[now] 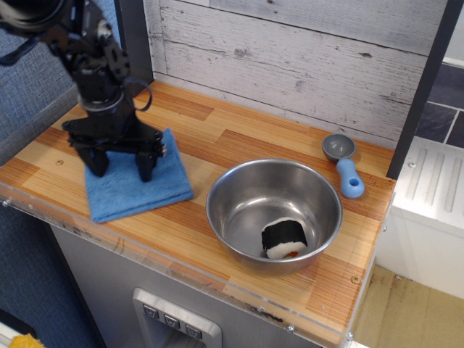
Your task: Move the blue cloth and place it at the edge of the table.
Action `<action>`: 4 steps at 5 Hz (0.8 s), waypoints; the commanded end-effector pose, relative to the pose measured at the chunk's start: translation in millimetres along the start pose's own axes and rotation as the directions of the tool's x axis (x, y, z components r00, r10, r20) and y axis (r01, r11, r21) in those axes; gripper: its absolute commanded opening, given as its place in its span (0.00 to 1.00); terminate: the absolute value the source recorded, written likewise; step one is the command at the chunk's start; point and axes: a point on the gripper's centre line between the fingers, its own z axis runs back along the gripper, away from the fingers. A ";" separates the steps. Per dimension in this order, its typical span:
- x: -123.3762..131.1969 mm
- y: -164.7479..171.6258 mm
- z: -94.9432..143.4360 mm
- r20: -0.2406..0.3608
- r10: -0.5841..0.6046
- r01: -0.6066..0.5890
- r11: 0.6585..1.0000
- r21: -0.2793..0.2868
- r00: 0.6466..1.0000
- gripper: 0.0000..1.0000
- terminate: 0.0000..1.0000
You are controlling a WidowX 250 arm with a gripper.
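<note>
The blue cloth lies flat on the wood-plank table, at the front left, its near corner close to the clear acrylic rim. My black gripper stands upright over the cloth. Its two fingers are spread wide apart, and both tips press down on the cloth's far half. Nothing is pinched between them.
A steel bowl holding a black-and-white sushi roll stands right of the cloth. A small scoop with a light-blue handle lies at the back right. A white ribbed surface is beyond the table's right end. The plank wall runs behind.
</note>
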 end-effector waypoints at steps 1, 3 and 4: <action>-13.6 5.9 9.3 0.011 -0.003 0.003 0.999 0.043 1.000 1.00 0.00; 16.1 -13.2 42.4 0.076 0.039 -0.038 0.999 -0.012 0.996 1.00 0.00; 32.6 -20.1 62.9 0.106 0.074 -0.069 0.996 -0.052 0.992 1.00 0.00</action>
